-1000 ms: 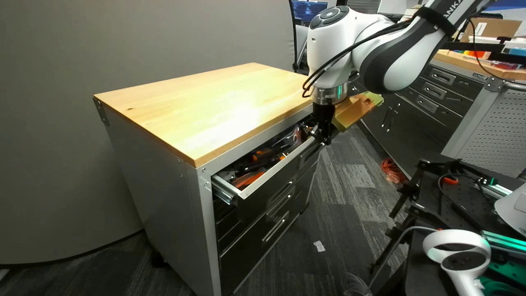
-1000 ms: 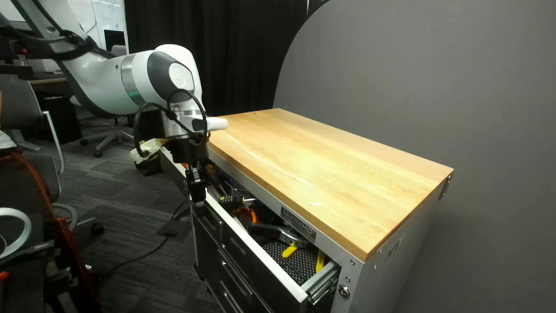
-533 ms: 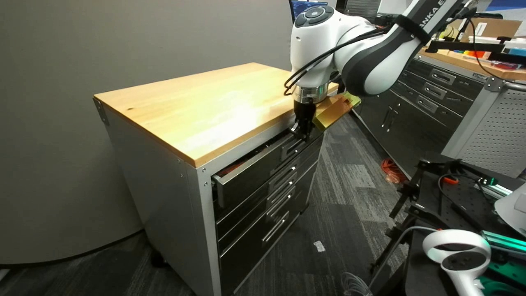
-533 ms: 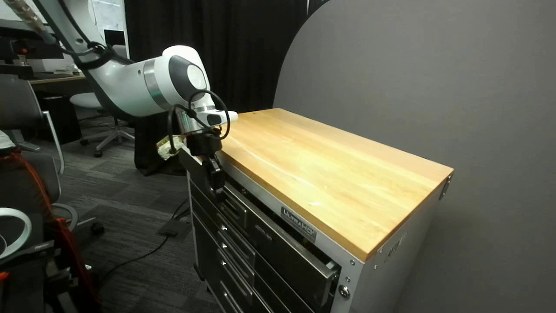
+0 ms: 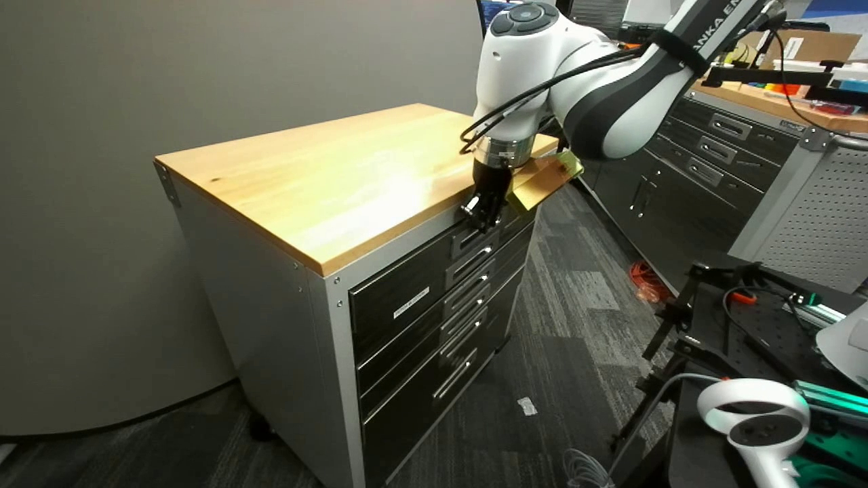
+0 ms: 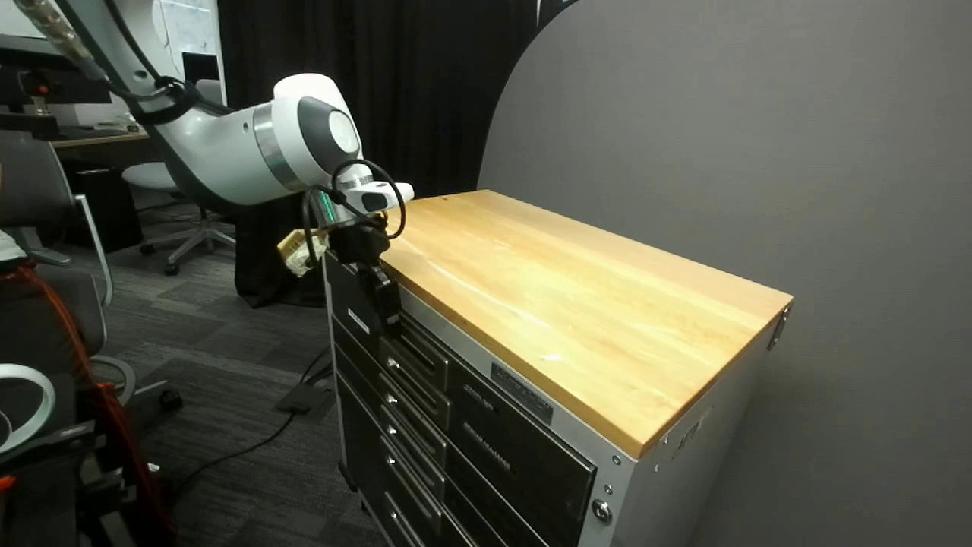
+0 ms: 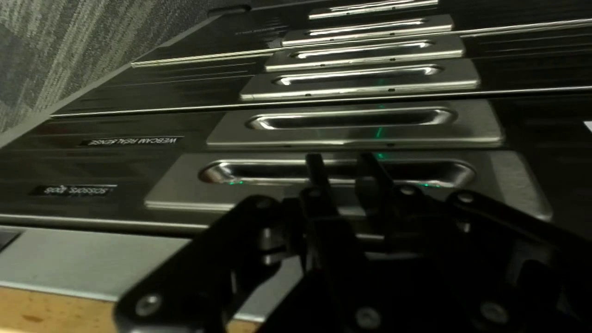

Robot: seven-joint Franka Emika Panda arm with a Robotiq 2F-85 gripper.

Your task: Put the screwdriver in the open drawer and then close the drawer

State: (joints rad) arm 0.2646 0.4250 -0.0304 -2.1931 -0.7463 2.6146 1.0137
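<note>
Wrist view: gripper [image 7: 340,159] in front of the top handle [image 7: 268,171], its fingertips [image 7: 315,163] a little apart, bright metal showing through the gap. Touching the handle or just clear of it, I cannot tell. Only here can I read the label [image 7: 74,190] beside it, upside down and slightly blurred: SCISSORS TOOLS.

Both exterior views: drawer [image 5: 413,272] closed flush below the front edge of the desk [image 6: 577,319], inside hidden. Where the screwdriver lies, none of the three cameras lets me tell. Gripper just outside that edge, between the front corners, pointing down with a tilt; arm [image 5: 512,81] above. Beside the gripper a yellow block [image 5: 546,181], outside the wrist view.

Seen in an exterior view only: round lock [image 6: 601,510] just below a front corner, and a black curtain [image 6: 357,45] beyond a side edge of the desk. Likewise in an exterior view only: dark chest [image 5: 719,156] well apart, past the desk's far front corner. Carpet [image 7: 46,60] turns up in every view; the wrist camera catches it as a wedge beyond the lower drawers [image 7: 185,88].
</note>
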